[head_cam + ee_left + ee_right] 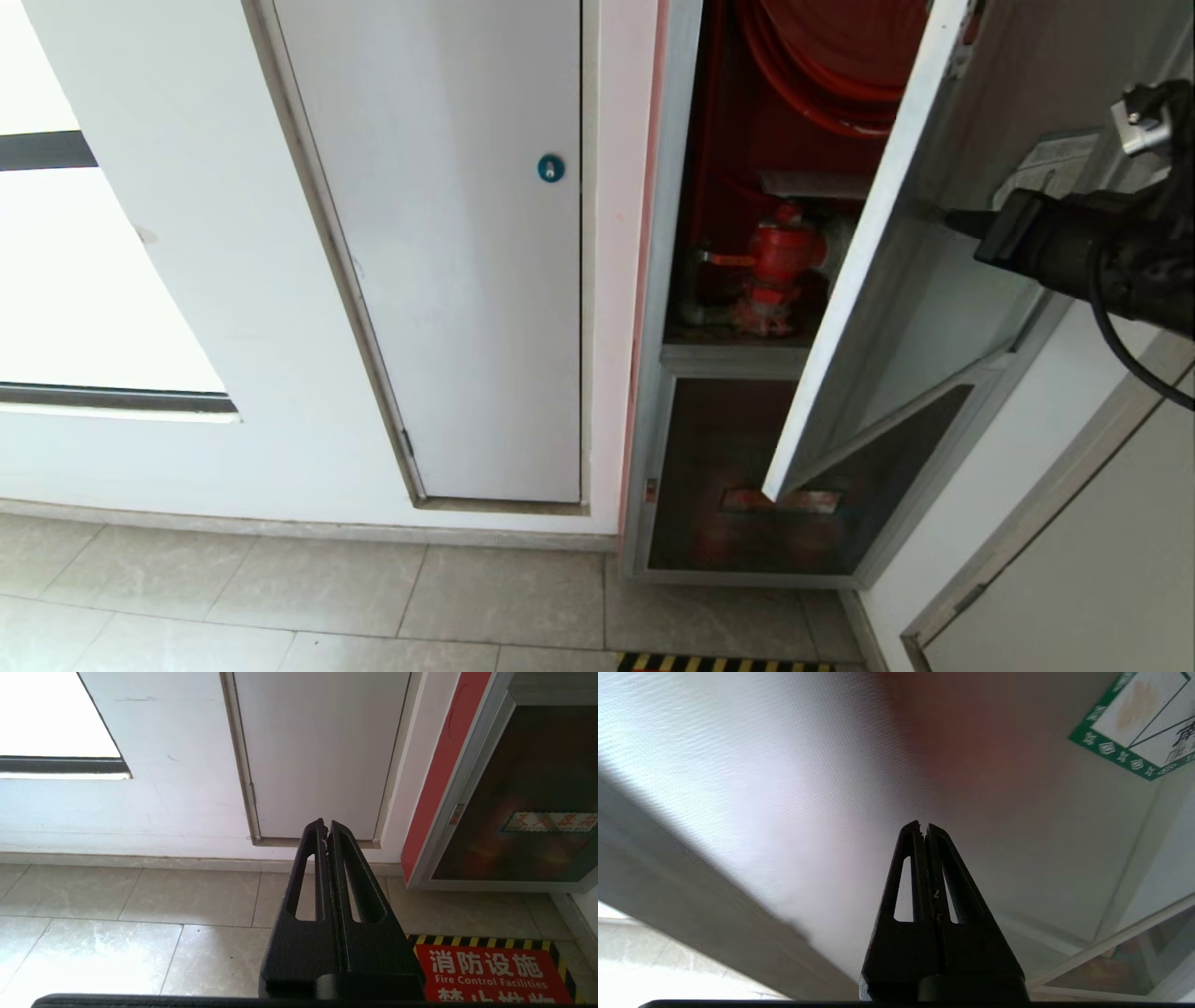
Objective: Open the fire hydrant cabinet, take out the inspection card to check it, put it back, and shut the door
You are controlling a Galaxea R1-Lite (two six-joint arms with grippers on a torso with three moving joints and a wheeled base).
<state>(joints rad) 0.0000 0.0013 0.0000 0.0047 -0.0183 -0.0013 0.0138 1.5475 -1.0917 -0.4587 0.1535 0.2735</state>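
White wall, tiled floor, cabinet recessed beside a plain white door. Right claw, fingers pressed together and empty, pointed at the glass door near its green-edged sticker. That door stood ajar, red valve showing behind it. Card not seen. Likely door-handling step; direction unclear. Left claw closed, held up facing the white door's foot.

White wall, grey tiled floor
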